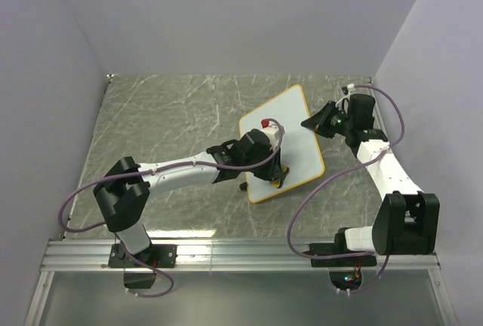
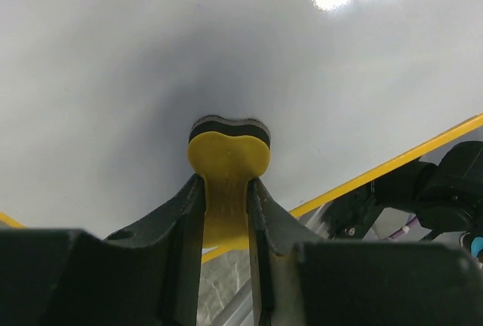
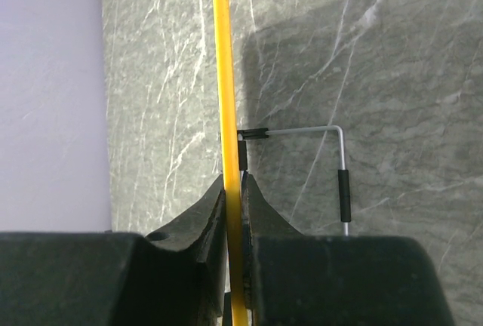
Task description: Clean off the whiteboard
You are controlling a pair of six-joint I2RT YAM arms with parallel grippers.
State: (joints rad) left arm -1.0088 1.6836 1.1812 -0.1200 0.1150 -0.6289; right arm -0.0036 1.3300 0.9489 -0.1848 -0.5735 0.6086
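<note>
Top external: fixed high behind the arm bases, facing down and forward; takes in the whole table (image 1: pixel 166 115), both arms and the whiteboard (image 1: pixel 293 122) from a distance. Left wrist: behind the left pincer (image 2: pixel 226 186), facing along its fingers past the eraser (image 2: pixel 229 152) onto the board face, very near. Right wrist: behind the right pincer (image 3: pixel 234 186), sighting along the board's yellow edge, table beyond. Shared: whiteboard in all three.
</note>
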